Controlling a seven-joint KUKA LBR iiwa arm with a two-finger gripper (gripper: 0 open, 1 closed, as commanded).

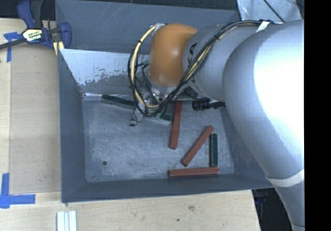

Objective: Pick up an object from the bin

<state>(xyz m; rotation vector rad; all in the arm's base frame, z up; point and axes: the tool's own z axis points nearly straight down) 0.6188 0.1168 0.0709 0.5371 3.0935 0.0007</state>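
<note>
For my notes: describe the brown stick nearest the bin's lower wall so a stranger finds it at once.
Start at the grey metal bin and follow its floor to the lower right edge in the camera view. A red-brown stick lies there, flat along the wall. It alone of the red-brown sticks runs sideways; the slanted red-brown stick and the dark green stick just above it point up the picture.

We see soft, even light on the bin (71, 131). Its back wall (101, 64) shines pale and bright. The big arm (258, 85) gleams white, and the floor (119, 147) under it looks darker.
</note>
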